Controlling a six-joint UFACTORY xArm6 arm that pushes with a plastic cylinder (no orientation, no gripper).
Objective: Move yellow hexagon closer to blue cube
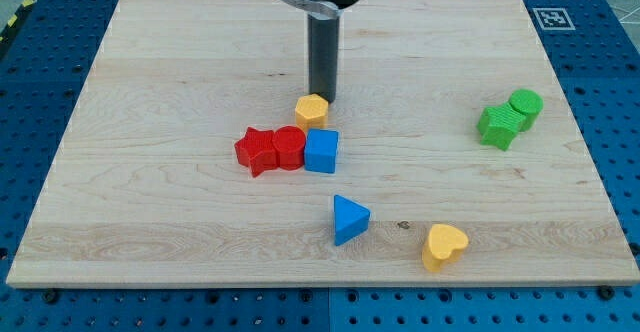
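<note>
**Operator:** Report tip position and fingers status.

**Arm:** I carry no fingers, only a rod. My tip [322, 99] sits just at the top side of the yellow hexagon [312, 109], touching or nearly so; contact cannot be confirmed.

**Operator:** Location of task items?

**Arm:** The yellow hexagon lies near the worktop [150, 62] centre, directly above the blue cube [321, 151] in the view, just beside it with a thin gap or none. It rests flat; no long axis can be made out. The red cylinder [289, 146] touches the cube's left side, and the red star [257, 151] touches the cylinder.

**Operator:** Clearance?

**Arm:** Open board lies to the view's left, top and right of this cluster. The blue triangle [349, 219] and yellow heart [443, 246] lie toward the bottom edge. The green star [498, 126] and green cylinder [525, 106] touch near the right edge.

**Operator:** Markings?

**Arm:** One black-and-white square tag [553, 18] at the top-right corner; no readable writing.
</note>
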